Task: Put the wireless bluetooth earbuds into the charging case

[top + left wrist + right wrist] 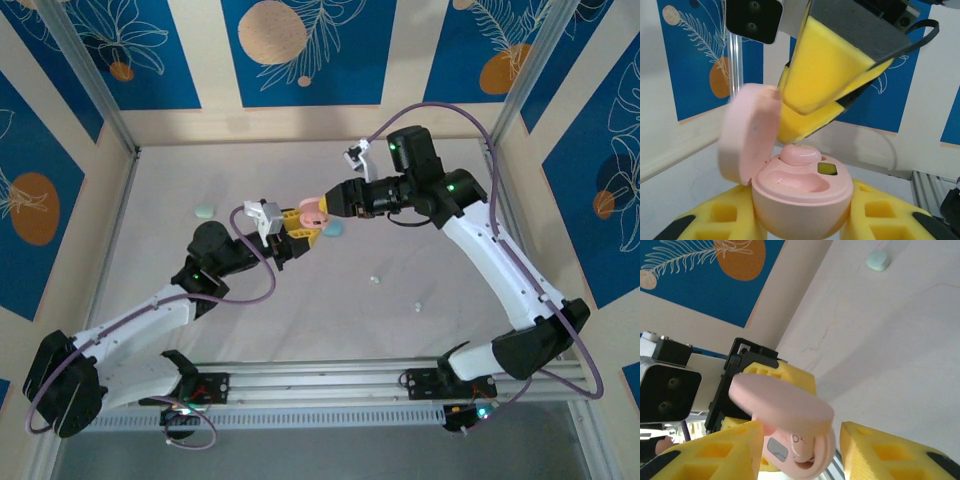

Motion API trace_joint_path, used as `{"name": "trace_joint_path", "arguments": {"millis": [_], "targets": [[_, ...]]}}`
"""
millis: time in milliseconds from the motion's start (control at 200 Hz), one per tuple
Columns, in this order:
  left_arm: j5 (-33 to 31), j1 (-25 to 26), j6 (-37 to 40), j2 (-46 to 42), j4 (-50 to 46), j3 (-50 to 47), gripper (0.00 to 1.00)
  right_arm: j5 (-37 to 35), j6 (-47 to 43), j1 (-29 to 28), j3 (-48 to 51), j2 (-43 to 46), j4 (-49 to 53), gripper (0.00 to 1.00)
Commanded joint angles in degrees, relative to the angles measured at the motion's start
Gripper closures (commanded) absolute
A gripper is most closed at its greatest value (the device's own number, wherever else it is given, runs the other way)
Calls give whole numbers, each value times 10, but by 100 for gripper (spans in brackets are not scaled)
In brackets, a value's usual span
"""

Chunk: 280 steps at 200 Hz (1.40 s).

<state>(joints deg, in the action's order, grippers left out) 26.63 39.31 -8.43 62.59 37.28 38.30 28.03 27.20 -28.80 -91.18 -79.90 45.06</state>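
Pinching the pink charging case (800, 200) between its yellow pads, your left hand (800, 225) holds it up above the desk (330, 320), with the lid (747, 132) swung open to one side. One pink earbud (799, 153) sits in the far socket, but it looks perched high rather than sunk home. The near socket (792, 182) is empty. Your right hand (801, 452) hangs just over the case with its fingers spread and nothing between them.

Watch three things.

- **The bud:** if it is not fully seated, a tilt of the case or a brush from the right fingers on the way out could roll it free. It is small enough to bounce away across the desk.
- **The lid:** it stands close beside the right hand's lower finger. A sideways retreat could knock it shut on the proud bud or twist the case in the left hand's grip.
- **The next pick:** two loose earbuds (375, 280) lie on the desk nearer the right arm, tiny against those wide pads. A pinch slightly off centre would likely flick one away rather than catch it.

A mint case (205, 211) lies off to the left, well apart.
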Motion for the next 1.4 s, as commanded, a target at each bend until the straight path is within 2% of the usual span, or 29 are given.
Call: {"name": "trace_joint_path", "arguments": {"millis": [0,105,285,390,450,540,595,770,945,1396], "targets": [[-2,6,16,-16,25,4,68,6,-3,19,6,41,-18,55],[-26,6,27,-26,20,-6,68,-10,10,55,44,79,-55,55],[-48,6,33,-46,17,-20,68,-59,35,164,125,103,-99,55],[-50,6,34,-54,14,-23,68,-71,48,216,124,55,-70,57],[-47,5,33,-60,10,-24,68,-125,36,224,128,16,-62,57],[-45,5,29,-65,14,-29,68,-164,19,244,112,-75,-45,59],[-42,5,25,-67,14,-28,68,-159,14,258,87,-142,-30,61],[-34,6,15,-77,10,-33,68,-169,5,268,7,-308,-18,63],[-37,6,12,-92,3,-40,68,-167,6,271,-61,-403,-3,63],[-37,7,10,-88,6,-44,68,-158,-5,270,-144,-502,28,63]]}}
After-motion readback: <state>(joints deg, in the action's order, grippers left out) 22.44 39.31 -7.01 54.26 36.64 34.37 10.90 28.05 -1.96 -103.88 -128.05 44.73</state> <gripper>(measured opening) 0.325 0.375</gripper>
